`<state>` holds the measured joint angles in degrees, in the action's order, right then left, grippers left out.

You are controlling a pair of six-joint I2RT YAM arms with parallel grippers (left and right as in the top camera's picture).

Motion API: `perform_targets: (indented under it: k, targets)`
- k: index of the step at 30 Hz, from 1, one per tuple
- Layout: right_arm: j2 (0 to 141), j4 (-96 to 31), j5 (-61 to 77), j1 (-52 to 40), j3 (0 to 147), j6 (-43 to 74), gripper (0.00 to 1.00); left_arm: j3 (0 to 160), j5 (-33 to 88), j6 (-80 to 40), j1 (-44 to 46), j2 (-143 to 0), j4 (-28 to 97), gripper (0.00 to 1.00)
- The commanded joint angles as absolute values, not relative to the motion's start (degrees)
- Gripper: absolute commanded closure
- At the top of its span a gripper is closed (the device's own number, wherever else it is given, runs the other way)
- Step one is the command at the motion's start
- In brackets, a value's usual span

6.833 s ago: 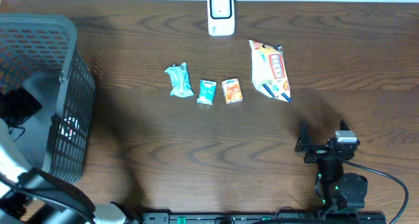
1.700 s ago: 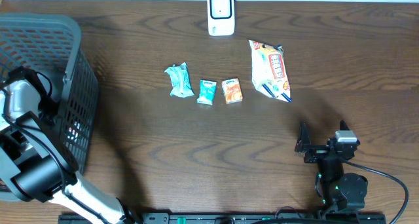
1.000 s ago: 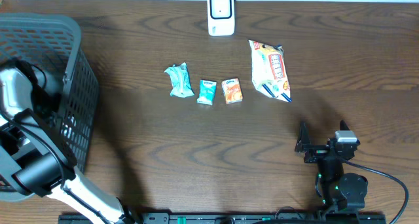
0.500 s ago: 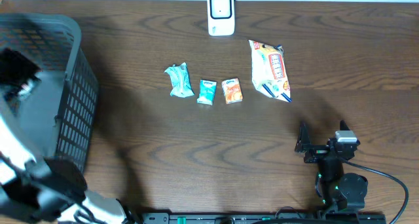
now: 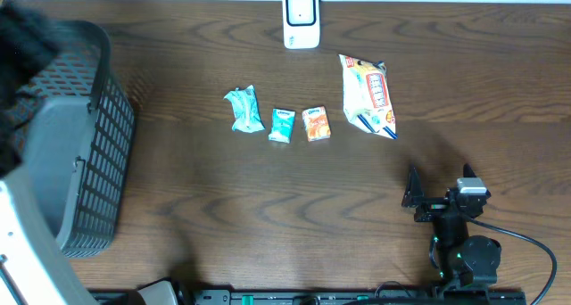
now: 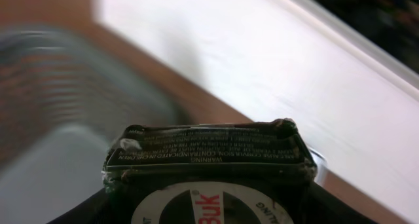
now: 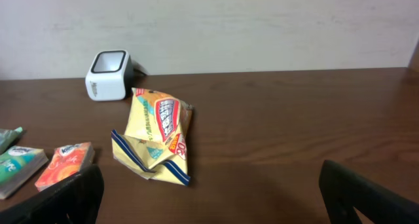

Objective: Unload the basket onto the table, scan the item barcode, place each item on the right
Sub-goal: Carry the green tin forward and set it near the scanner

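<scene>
Above the basket [image 5: 98, 162] at the counter's [image 5: 268, 207] far left, your left end effector [image 6: 209, 209] is clamped on a dark packet [image 6: 208, 152] with white warning print, held up in the air. Your right end effector [image 7: 216, 194] sits near the front right, jaws spread wide, gripping nothing. Your white scanner [image 5: 302, 19] stands at the back edge.
</scene>
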<state>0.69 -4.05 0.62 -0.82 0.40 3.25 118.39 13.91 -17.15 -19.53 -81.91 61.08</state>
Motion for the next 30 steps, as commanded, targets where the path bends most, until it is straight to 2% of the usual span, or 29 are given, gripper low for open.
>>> perform_targets:
  k: [1,7,11,18,30]
  targets:
    - [0.49,-4.32,0.54,-0.45,0.3,3.36,0.01,119.11,16.47,-17.89,-10.33,-83.72,60.51,0.32]
    - [0.49,-4.32,0.54,-0.45,0.3,3.33,0.01,119.11,15.35,-17.65,4.86,-91.13,60.6,0.32]
    - [0.49,-4.32,0.54,-0.45,0.3,3.33,0.01,119.11,15.35,-17.67,11.88,-98.56,60.73,0.32]
    - [0.49,-4.32,0.54,-0.45,0.3,3.33,0.01,119.11,15.35,-17.69,19.77,-112.18,59.92,0.32]
    - [0.49,-4.32,0.54,-0.45,0.3,3.36,0.01,119.11,15.38,-17.96,27.68,-129.01,47.27,0.31]
